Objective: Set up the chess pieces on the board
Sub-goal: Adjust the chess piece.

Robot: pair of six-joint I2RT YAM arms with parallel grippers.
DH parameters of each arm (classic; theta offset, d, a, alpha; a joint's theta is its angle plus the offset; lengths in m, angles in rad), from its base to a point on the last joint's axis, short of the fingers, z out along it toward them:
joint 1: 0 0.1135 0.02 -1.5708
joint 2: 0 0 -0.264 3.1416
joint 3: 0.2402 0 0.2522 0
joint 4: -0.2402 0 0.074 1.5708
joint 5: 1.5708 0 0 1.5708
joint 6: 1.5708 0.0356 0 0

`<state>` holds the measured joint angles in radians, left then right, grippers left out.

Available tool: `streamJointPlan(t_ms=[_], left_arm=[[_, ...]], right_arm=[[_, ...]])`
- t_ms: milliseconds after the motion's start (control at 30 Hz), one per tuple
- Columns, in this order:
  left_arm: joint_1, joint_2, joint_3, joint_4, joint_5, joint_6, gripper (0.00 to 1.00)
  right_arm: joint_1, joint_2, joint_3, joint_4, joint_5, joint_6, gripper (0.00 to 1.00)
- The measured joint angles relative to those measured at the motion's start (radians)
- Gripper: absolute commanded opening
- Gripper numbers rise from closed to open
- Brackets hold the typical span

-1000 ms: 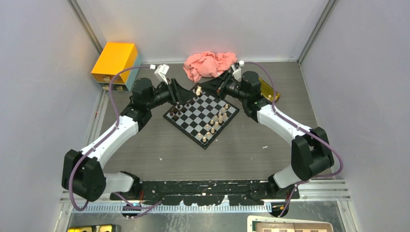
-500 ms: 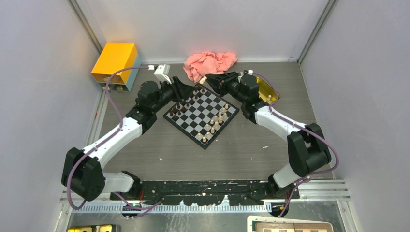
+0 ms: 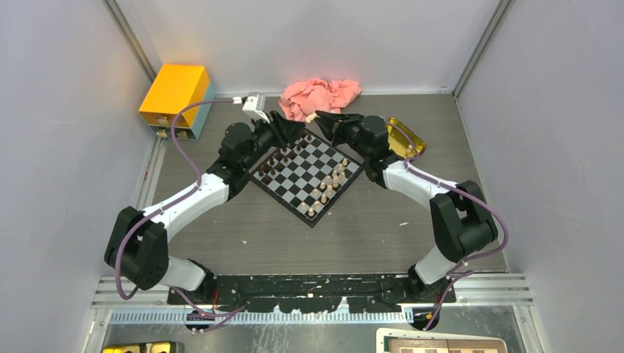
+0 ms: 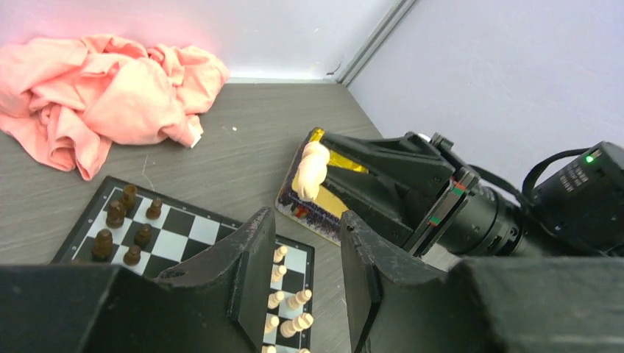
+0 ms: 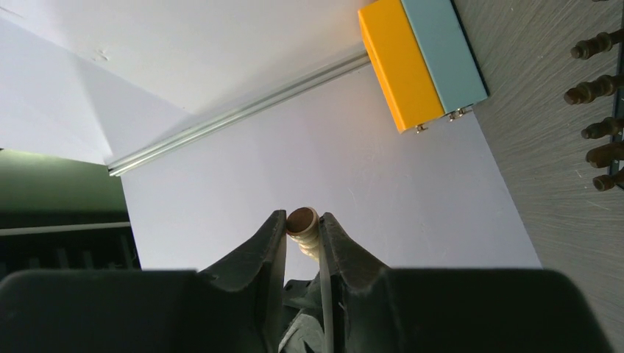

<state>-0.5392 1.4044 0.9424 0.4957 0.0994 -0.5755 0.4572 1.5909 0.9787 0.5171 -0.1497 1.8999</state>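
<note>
Well, nearest to me is the board (image 3: 302, 173), turned like a diamond. The pale pieces (image 3: 331, 180) stand in a loose cluster along its near right side and the dark pieces (image 3: 271, 165) are bunched along its left side. Both camps are partly on, so I judge the setting-up well along but not finished. Over the board's far corner my left pincer (image 4: 307, 218) hangs with its fingers spread and nothing between them. Facing it across that corner, my right pincer (image 5: 302, 220) is pinching one pale piece (image 4: 310, 168), lifted clear of the board; I cannot tell which kind of piece it is. Past the board's far right edge lies the yellow tray (image 3: 406, 137), partly behind my right arm. Beyond the far corner sits the pink cloth (image 3: 318, 97), and well off past the board's far left is the yellow box (image 3: 175, 95). The step in hand, as I read it, is handing this pale piece over to my open left pincer so close by. The next move calls for closing my left pincer on the piece and taking it from the right. It must go slowly enough not to knock the piece, with my empty pincer brought up to grip it.
</note>
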Motion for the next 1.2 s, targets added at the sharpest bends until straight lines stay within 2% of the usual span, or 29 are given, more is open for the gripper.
streamJointPlan(t_ms=[367,1200], left_arm=[[0.0,0.053,0.039,0.039,-0.002,-0.019,0.39],[0.0,0.1,0.044,0.039,0.018,-0.019,0.39]], right_arm=[[0.002,0.051,0.0,0.036,-0.009,0.027,0.01],[0.022,0.059,0.014,0.066,-0.021,0.042,0.01]])
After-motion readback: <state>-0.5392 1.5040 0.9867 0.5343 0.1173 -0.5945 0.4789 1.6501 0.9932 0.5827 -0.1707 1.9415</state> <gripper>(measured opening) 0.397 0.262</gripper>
